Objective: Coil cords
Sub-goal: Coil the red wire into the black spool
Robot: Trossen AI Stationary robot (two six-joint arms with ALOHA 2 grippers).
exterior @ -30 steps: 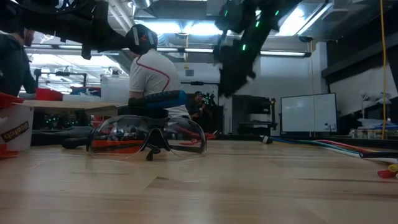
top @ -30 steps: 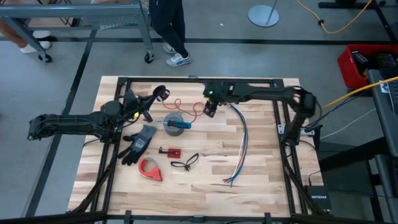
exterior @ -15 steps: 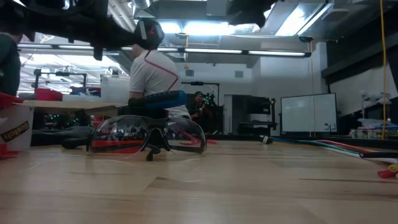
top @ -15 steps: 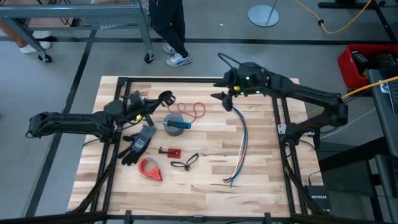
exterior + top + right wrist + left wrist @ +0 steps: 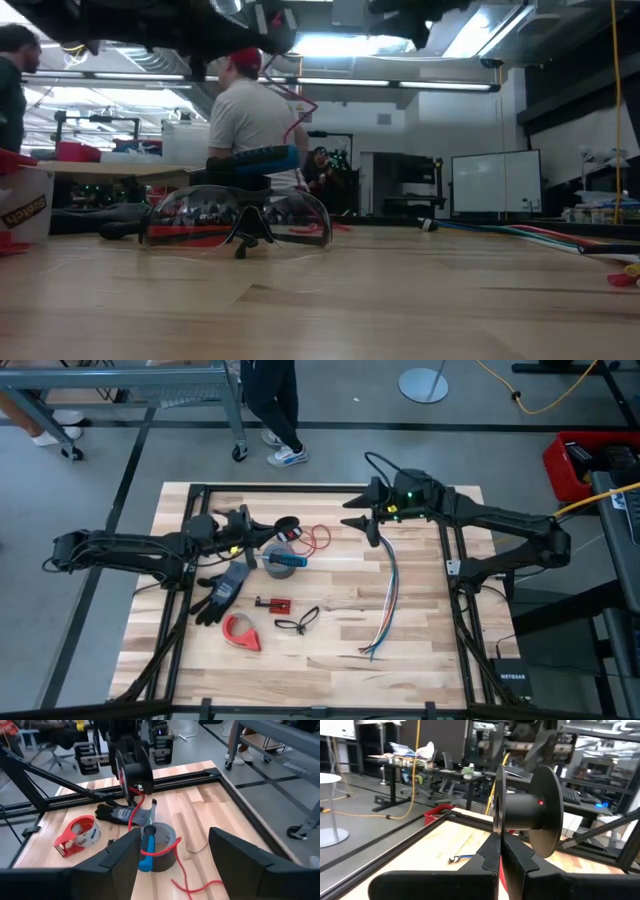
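High view: the left gripper (image 5: 262,523) is pressed together on the thin flange of a black spool (image 5: 286,528), holding it raised just above the far side of the grey tape roll (image 5: 280,560) on the table (image 5: 430,650). The red cord (image 5: 314,536) runs from that spool toward the right arm, its slack lying in loose loops on the wood between the two grippers; the loops' long axis follows the line joining the arms. The right gripper (image 5: 361,522) hangs spread and empty above the far end of the multicoloured wire bundle (image 5: 388,592), apart from the cord.

Right wrist view: the red cord drops from the spool (image 5: 131,771), passes the blue-handled tool (image 5: 146,846) lying across the tape roll (image 5: 161,849), and trails on toward this arm's own fingers (image 5: 115,860).

Left wrist view: the fingers (image 5: 492,852) meet on the spool's near flange, with the spool axis lying level across the gripper.

Judgement: the left arm is the nearer to the cord's anchored end, the right to its free slack; winding turns on the right gripper feeding that slack toward the spool.
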